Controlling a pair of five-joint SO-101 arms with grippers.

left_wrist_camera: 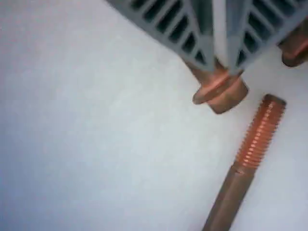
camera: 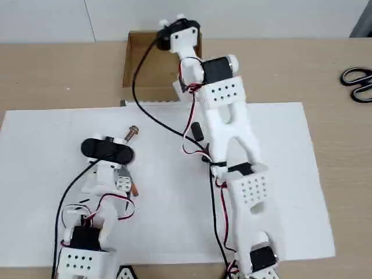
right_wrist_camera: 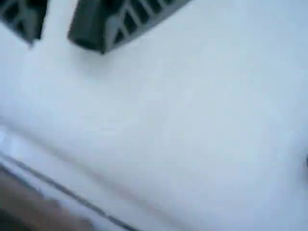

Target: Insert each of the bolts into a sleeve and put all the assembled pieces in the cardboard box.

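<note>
Copper shows between the grey fingers of the left gripper, which are pinched on a flanged piece just above the white paper. Whether that piece is a bolt head or a sleeve end cannot be told. Just beside it a bolt lies flat on the paper. Its threaded end points toward the flanged piece without touching it, and the rest of its shaft is smooth and slightly thicker. Another copper bit shows behind one finger, too cut off to name.

From above, the left arm stands at the near left of the paper. One copper part shows just beyond its black wrist, to the far right. A second part sits close against the arm's right side. Which of these match the things in the wrist view cannot be told.

The right arm stretches across the paper to the far side, its end over the far right corner of the box. The box sits on the wooden table, just past the paper's far edge. The right gripper has its dark fingers spread apart over a pale surface.

Black-handled scissors lie on the table at the far right, well apart from the rest.
</note>
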